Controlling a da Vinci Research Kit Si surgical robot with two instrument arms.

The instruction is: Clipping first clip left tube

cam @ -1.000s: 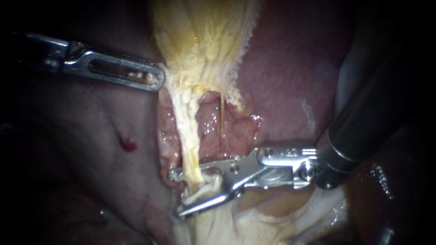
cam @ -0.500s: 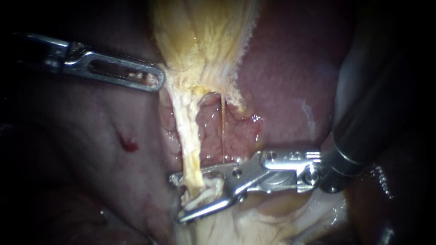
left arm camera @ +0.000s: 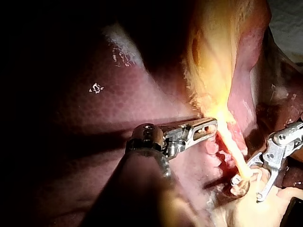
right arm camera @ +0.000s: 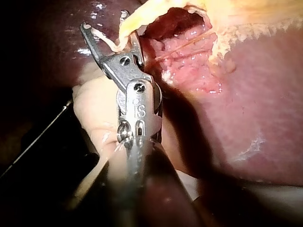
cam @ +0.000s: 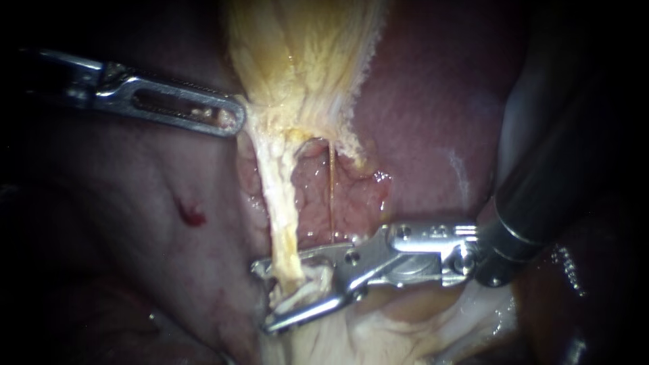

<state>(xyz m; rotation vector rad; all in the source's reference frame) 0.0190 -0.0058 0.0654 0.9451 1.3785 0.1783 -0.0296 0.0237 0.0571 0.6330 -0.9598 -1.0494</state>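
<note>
The pale yellow left tube (cam: pixel 282 203) runs down from the gallbladder (cam: pixel 297 54). A thin orange strand (cam: pixel 332 196) lies to its right. My right instrument (cam: pixel 265 297) comes in from the right, its jaws open. One jaw lies on each side of the tube's lower end, where frayed white tissue sits between them. The right wrist view shows the same: the instrument (right arm camera: pixel 105 21) straddles the tube (right arm camera: pixel 142 16). My left instrument (cam: pixel 230 118) holds the gallbladder's neck edge with slotted jaws shut on it. In the left wrist view this instrument (left arm camera: pixel 210 126) is beside the tube (left arm camera: pixel 234 149).
Dark red liver (cam: pixel 433 122) surrounds the raw pink bed behind the tubes. A small blood spot (cam: pixel 191 216) marks the tissue on the left. Pale white tissue (cam: pixel 378 331) lies under the right instrument's jaws and wrist.
A second ago my right instrument slid slightly down and right along the tube, then held still. Its jaws stayed open. The left instrument has not moved.
</note>
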